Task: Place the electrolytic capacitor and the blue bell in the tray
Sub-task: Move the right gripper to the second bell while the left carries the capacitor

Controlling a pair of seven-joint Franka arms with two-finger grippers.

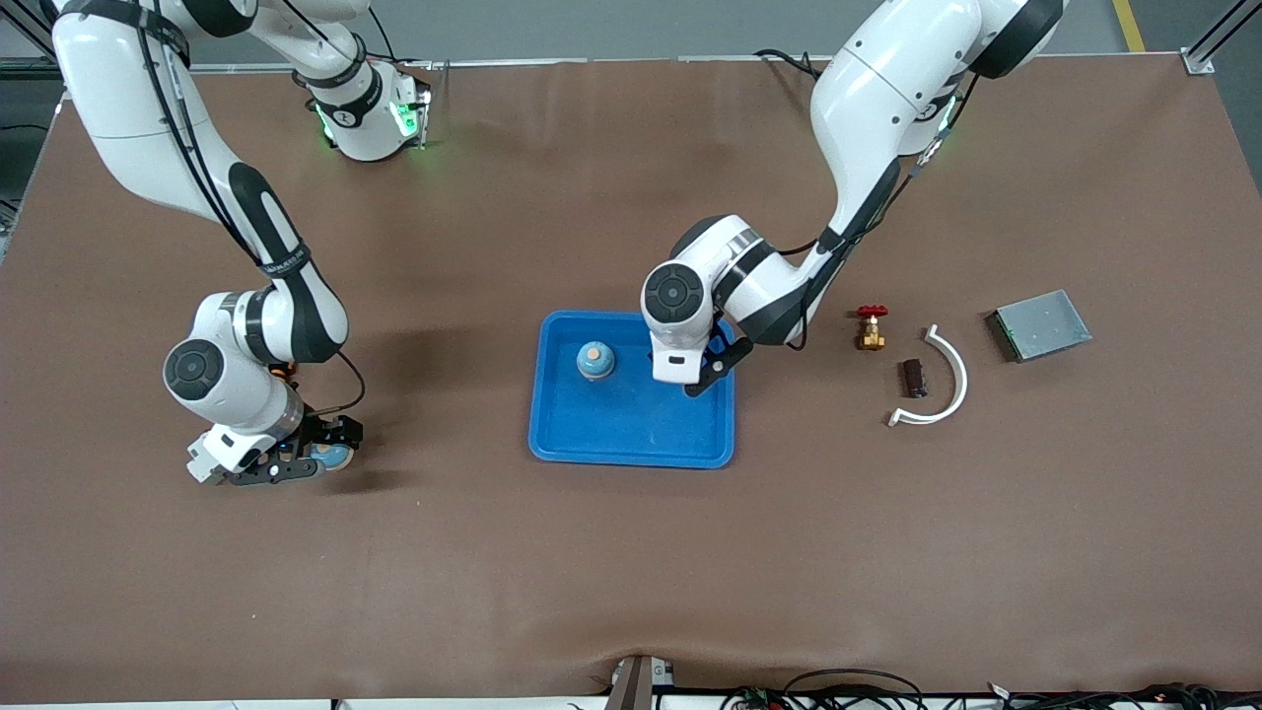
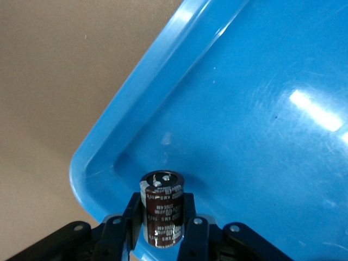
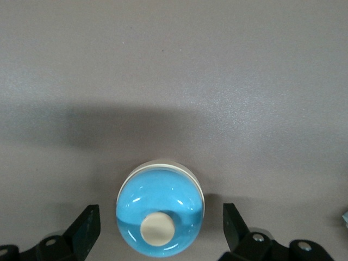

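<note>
The blue tray point(image 1: 631, 419) lies mid-table, with one blue bell point(image 1: 595, 360) standing inside it. My left gripper point(image 1: 702, 381) hangs over the tray's corner toward the left arm's end. It is shut on a dark brown electrolytic capacitor point(image 2: 162, 209), gripped upright between the fingers point(image 2: 191, 228) above the tray floor point(image 2: 244, 109). A second capacitor point(image 1: 915, 378) lies on the table toward the left arm's end. My right gripper point(image 1: 296, 461) is low at the right arm's end, open, with its fingers point(image 3: 87, 228) on either side of another blue bell point(image 3: 161, 215) without touching it.
Toward the left arm's end lie a brass valve with a red handle point(image 1: 871, 327), a white curved strip point(image 1: 942, 380) and a grey metal plate point(image 1: 1040, 324). The brown table cover stretches widely around the tray.
</note>
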